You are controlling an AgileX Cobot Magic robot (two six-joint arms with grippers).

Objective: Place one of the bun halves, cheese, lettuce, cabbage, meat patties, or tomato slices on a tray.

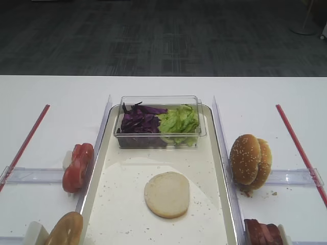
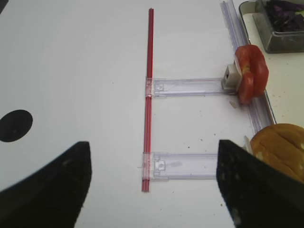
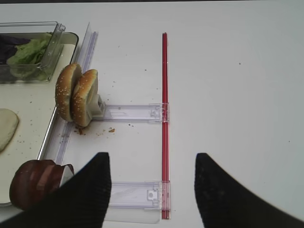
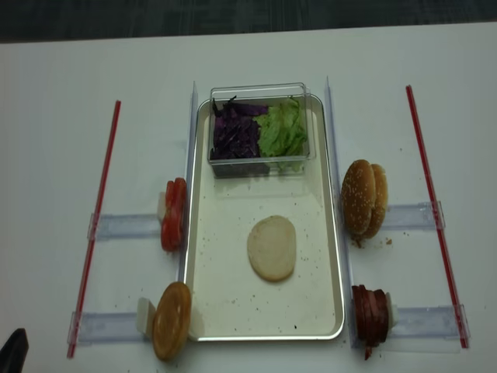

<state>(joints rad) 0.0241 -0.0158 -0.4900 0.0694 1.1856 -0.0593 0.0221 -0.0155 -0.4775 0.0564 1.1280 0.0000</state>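
A flat pale bun half [image 1: 167, 194] lies on the cream tray [image 1: 104, 176], in its near middle. At the tray's far end, purple cabbage [image 1: 139, 120] and green lettuce [image 1: 179, 122] fill a clear tub. Tomato slices [image 1: 77, 167] stand on edge left of the tray. Meat patties [image 1: 263, 232] stand at its near right. Cheese is out of view. My left gripper [image 2: 154, 144] hovers open over the bare table left of the tray, holding nothing. My right gripper [image 3: 152, 154] is open and holds nothing over the table right of the tray, with the patties [image 3: 33, 183] beside its left finger.
Sesame-seeded bun halves [image 1: 249, 161] stand on edge right of the tray. A browner domed bun half [image 1: 65, 229] stands at the near left. Clear plastic rails [image 2: 190, 86] and red strips [image 2: 149, 95] [image 3: 164, 118] lie on the white table on both sides.
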